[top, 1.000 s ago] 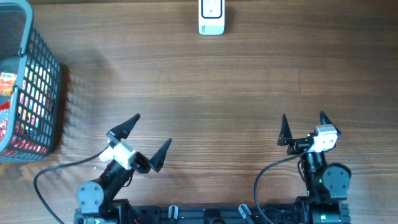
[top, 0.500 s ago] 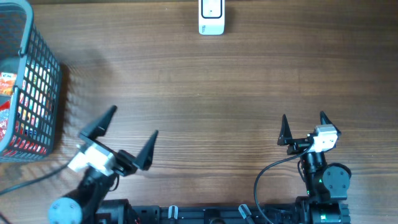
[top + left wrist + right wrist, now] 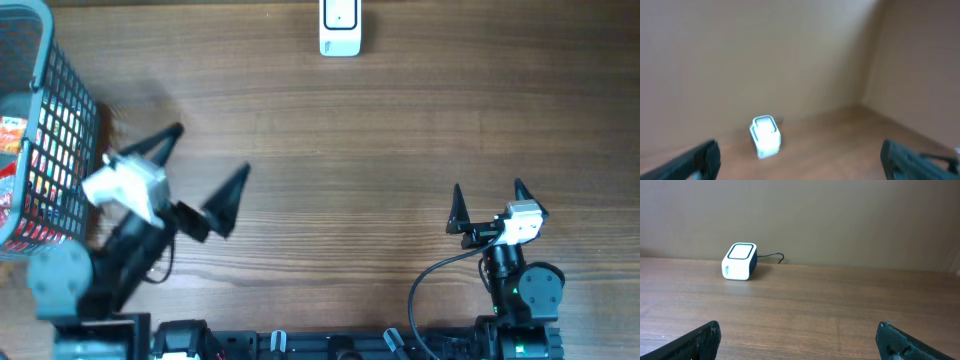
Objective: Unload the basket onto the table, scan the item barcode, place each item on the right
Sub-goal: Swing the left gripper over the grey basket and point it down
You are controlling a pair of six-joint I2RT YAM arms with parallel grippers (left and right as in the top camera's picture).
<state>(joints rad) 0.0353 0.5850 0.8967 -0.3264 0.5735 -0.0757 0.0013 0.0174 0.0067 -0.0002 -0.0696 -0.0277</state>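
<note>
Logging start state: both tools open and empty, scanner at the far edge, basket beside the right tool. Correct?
No: the overhead view shows the basket beside the left tool, not the right tool. Rest stands: both tools open and empty, scanner at the far edge.

The table (image 3: pixel 360 130) is brown wood, fine-grained with a matt finish. The scanner (image 3: pixel 340 28) is smooth white plastic; the basket (image 3: pixel 62 120) is blue plastic mesh.

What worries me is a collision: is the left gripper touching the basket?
Cannot tell. Overhead, the left gripper has its white body right at the basket wall, with no plain gap or contact; the wrist views miss the basket.
</note>
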